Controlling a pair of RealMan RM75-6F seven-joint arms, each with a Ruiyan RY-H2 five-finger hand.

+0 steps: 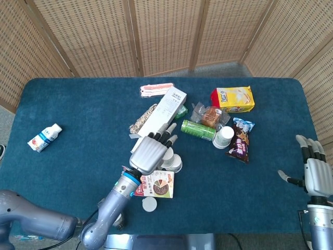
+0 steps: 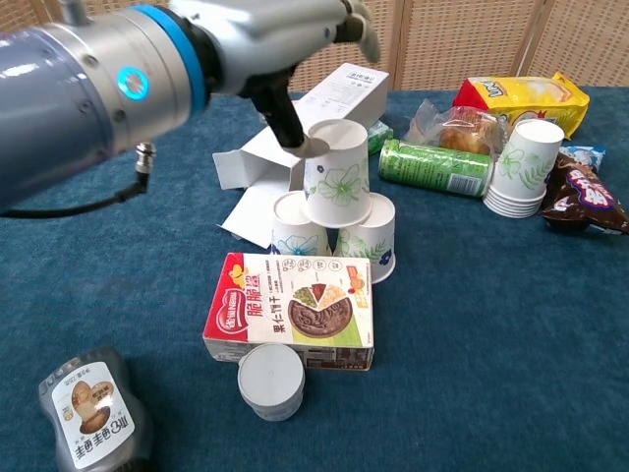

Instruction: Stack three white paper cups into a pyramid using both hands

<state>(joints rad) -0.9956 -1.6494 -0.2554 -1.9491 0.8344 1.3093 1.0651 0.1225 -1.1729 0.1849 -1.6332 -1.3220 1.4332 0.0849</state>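
Observation:
Three white paper cups with flower prints stand upside down as a pyramid. The top cup [image 2: 337, 177] rests on the left base cup [image 2: 297, 228] and the right base cup [image 2: 370, 238]. My left hand [image 2: 265, 39] hovers over the top cup's far left side with its fingers lifted and spread. Only the thumb tip [image 2: 295, 136] is at the cup's upper rim. In the head view, the left hand [image 1: 149, 154] covers most of the pyramid; two cups show beside it. My right hand [image 1: 315, 174] stays open off the table's right edge.
A snack box [image 2: 290, 310] lies just in front of the pyramid, with a white lid [image 2: 272, 380] and a lying bottle [image 2: 93, 413] nearer still. Behind are a white carton [image 2: 329, 98], a green can [image 2: 435, 165], a stack of spare cups [image 2: 521, 167] and snack bags [image 2: 521, 93].

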